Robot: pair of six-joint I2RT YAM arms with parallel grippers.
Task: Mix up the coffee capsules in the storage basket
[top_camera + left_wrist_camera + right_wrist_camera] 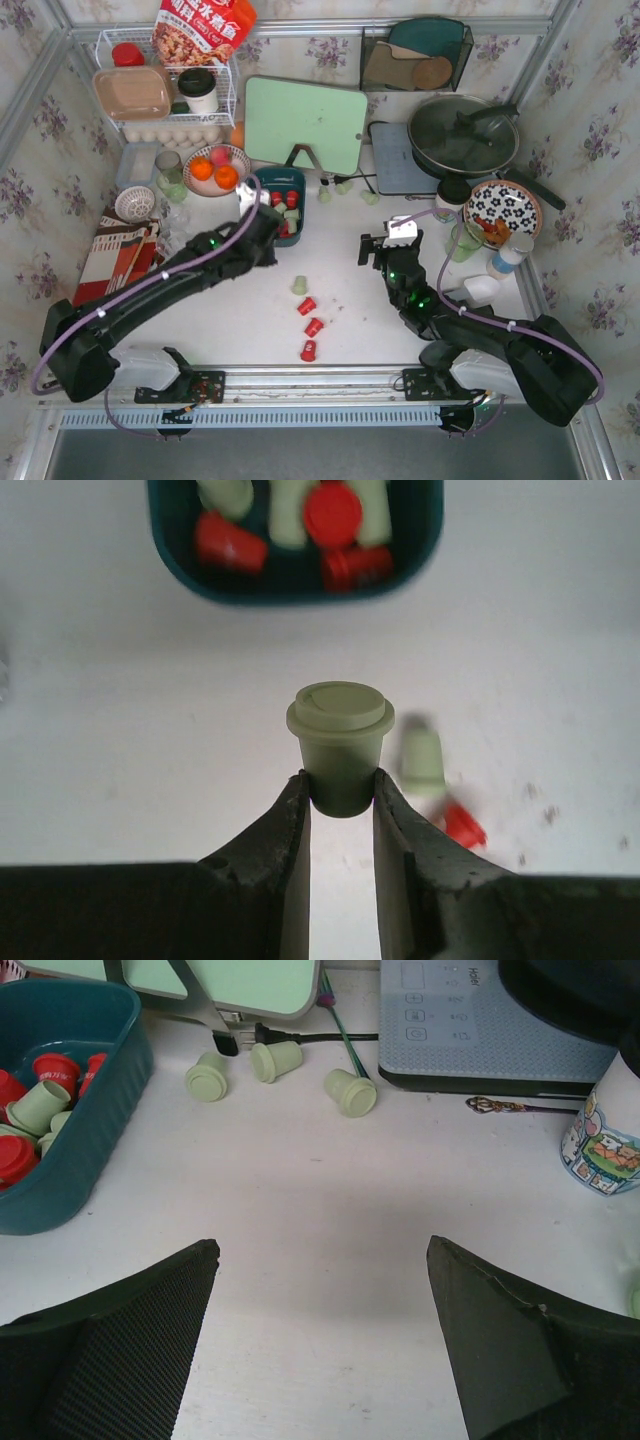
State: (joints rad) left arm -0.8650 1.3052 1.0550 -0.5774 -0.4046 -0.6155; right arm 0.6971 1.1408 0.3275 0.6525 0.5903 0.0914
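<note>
White tabletop, ringed by flowered wallpaper, fills the scene. Closest to the arm bases, three red capsules (309, 327) lie in a loose line, with a stray green capsule (299, 285) just past them.

The left gripper (340, 792) has its jaws drawn in narrow on a pale green capsule (340, 742). The capsule is upright with its wide rim on top, and a finger presses each side of its tapered lower part. Its foot is well clear of the table.

The right gripper (320, 1250) hangs over bare table on the other side, well apart from the left. Its jaws are spread wide with nothing between them.

Just ahead of the left gripper sits the basket (303, 205), a dark teal tub. Inside it the coffee capsules (330, 512) lie jumbled together, red and pale green, some upright and some on their sides.

Past the basket, three more green capsules (275, 1060) lie on the table near a black power cord (320, 1036), at the foot of a green cutting board (305, 122). A grey cooker (480, 1020) stands to their right, under a lidded pan (462, 135). A plate of oranges (215, 170) sits left of the basket, in front of a white wire rack (165, 85).
</note>
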